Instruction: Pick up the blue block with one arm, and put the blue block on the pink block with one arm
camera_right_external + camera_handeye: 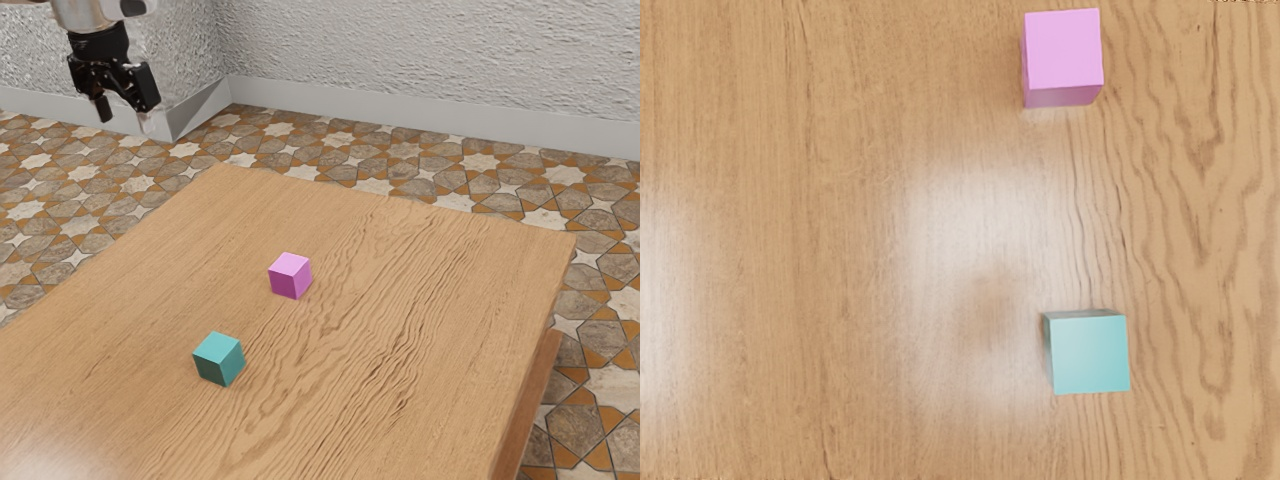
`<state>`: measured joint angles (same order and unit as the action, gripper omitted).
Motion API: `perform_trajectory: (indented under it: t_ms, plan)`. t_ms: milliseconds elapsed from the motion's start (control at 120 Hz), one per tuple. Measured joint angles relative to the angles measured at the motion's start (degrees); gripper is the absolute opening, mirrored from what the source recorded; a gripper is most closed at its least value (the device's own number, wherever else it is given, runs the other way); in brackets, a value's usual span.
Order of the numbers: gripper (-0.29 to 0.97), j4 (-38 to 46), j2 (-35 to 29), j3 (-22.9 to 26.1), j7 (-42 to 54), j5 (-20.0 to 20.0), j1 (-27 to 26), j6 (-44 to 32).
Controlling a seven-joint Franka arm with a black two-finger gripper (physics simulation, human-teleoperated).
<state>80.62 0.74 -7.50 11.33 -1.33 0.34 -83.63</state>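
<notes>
Here's the wooden table (420, 300), wavy grain running along its top, and two cubes sit flat on it. The blue block (219, 358), more teal than blue, rests on the near side, toward the exterior view's left. The pink block (290, 275) sits farther back and a little right, apart from it, not touching.

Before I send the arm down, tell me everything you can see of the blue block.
The blue block is a teal-blue cube with flat, matte, unmarked faces and crisp edges; nothing more hints at its material. It sits flat on the wooden table, one vertical edge turned toward the exterior camera. Only the tabletop touches it. The pink block stands apart, farther back and toward the exterior view's right. The gripper hangs open, high at the exterior view's upper left, well clear of it.
</notes>
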Motion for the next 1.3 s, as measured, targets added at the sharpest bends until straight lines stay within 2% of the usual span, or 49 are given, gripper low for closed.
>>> perform_trajectory:
  t_ms: [150,217,275,333,375,425,475,558,642,750,908,1083,1300]
  plan:
    - [0.68,-0.5,-0.3,0.0,0.0,0.1,2.8,0.2]
    - [0.68,-5.0,-9.0,0.4,-0.3,0.0,4.0,2.2]
    - [0.68,5.2,-22.1,2.6,-1.2,-0.2,6.5,3.4]
    - [0.68,26.0,-35.9,4.1,-2.2,-0.4,7.2,1.9]
    - [0.68,38.3,-40.4,6.6,-3.0,-0.4,7.3,-0.3]
    - [0.68,47.9,-42.1,10.6,-4.1,-0.4,7.4,-3.7]
    - [0.68,53.1,-40.5,12.9,-5.2,0.1,7.3,-7.4]
    - [0.68,56.7,-29.7,15.5,-6.9,1.3,7.2,-15.8]
    - [0.68,59.4,-23.5,16.1,-8.3,3.3,7.1,-23.7]
    - [0.68,60.8,-17.6,16.6,-9.8,6.0,7.1,-33.4]
    - [0.68,60.6,-8.9,17.5,-9.5,12.4,7.1,-46.4]
    - [0.68,59.9,-6.0,17.3,-7.4,13.5,7.4,-54.3]
    - [0.68,56.7,-1.2,15.7,-3.6,10.6,7.6,-56.6]
